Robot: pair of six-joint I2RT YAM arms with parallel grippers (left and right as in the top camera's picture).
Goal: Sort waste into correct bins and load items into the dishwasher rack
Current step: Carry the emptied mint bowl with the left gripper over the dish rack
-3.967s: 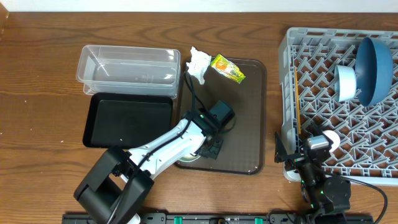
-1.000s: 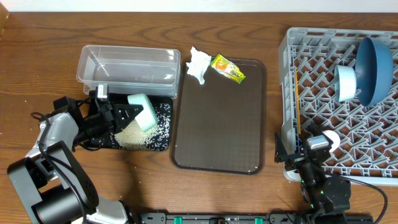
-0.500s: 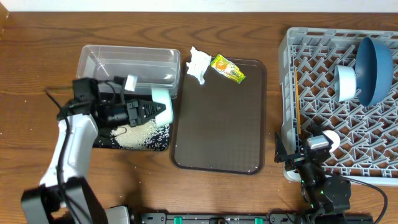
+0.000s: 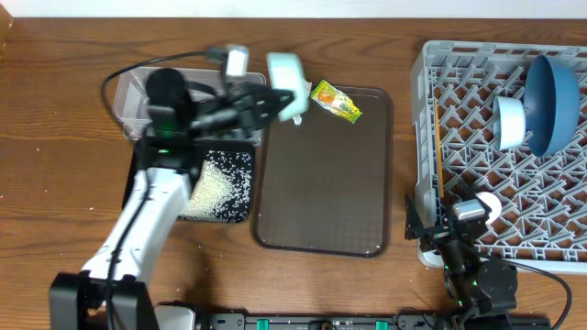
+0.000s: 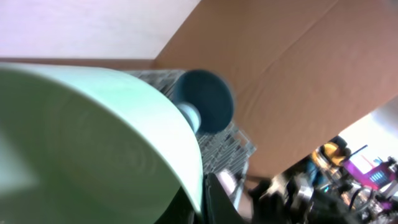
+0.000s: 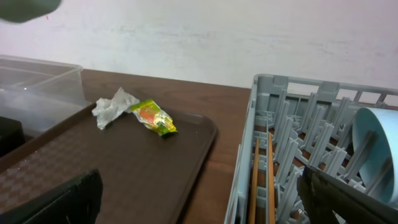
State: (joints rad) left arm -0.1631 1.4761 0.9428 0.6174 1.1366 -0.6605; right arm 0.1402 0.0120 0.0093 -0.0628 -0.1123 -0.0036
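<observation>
My left gripper (image 4: 271, 97) is shut on the rim of the pale-green bowl (image 4: 285, 70) and holds it high over the far left corner of the brown serving tray. The bowl fills the left half of the left wrist view (image 5: 93, 143). White rice (image 4: 213, 187) lies in the black tray (image 4: 151, 170), beside the clear tub (image 4: 147, 96). The tissue (image 6: 112, 106) and the snack wrapper (image 4: 337, 101) lie at the serving tray's far end. The grey rack (image 4: 459, 55) holds the dark-blue bowl (image 4: 555, 92), the pale-blue bowl (image 4: 509, 121) and chopsticks (image 6: 261, 186). My right gripper (image 6: 199, 211) is open and empty at the rack's near left corner.
The flat dark-brown serving tray (image 4: 321, 183) lies between the black tray and the rack. A small pale cup (image 4: 489, 203) sits in the rack's near left part. A few rice grains lie on the wood near the black tray's front edge.
My left arm has lifted the pale-green bowl from over the black tray and swung it up and right, to the serving tray's far left corner. The right arm has not moved.
</observation>
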